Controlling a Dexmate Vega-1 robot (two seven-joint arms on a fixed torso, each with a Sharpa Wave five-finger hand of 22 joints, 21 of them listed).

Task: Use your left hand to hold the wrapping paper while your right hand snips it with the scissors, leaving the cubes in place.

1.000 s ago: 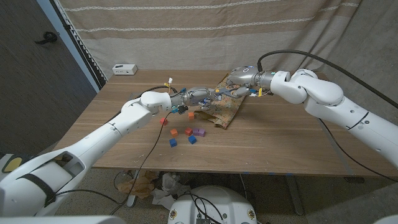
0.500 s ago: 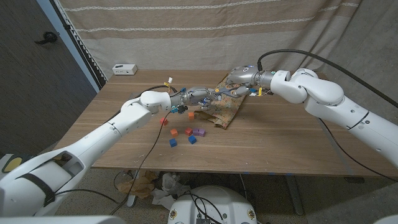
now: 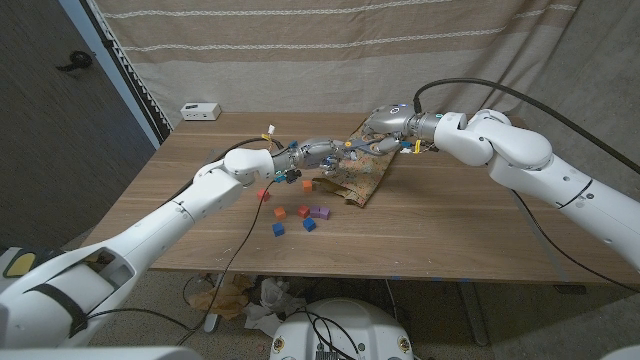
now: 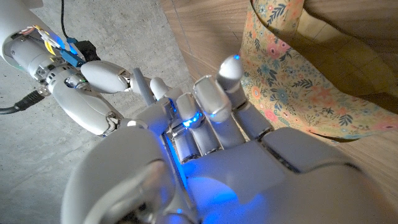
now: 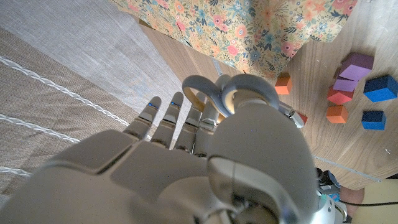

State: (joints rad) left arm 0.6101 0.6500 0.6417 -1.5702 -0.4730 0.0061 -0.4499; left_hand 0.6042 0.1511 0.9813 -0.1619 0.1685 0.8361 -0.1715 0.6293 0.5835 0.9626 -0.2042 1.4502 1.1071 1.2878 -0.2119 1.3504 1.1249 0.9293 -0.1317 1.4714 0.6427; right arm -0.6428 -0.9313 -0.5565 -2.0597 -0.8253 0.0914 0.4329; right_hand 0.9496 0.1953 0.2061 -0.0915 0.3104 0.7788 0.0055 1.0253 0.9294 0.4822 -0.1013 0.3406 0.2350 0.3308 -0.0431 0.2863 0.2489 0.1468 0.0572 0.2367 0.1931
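Right hand (image 3: 380, 141) grips the scissors (image 5: 219, 93) at the wrapping paper (image 3: 362, 172); left hand (image 3: 322, 153), just beside, is closed at the scissors' blade end — barely shifted since a second ago. No cut shows yet — cubes (image 3: 296, 212) sit undisturbed nearby.

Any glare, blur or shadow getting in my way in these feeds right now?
Head view: even light, sharp; hands small. Left wrist view: blue glow on the left hand, near parts soft, wrapping paper casting a shadow on the table. Right wrist view: right hand close and soft, cubes crisp.
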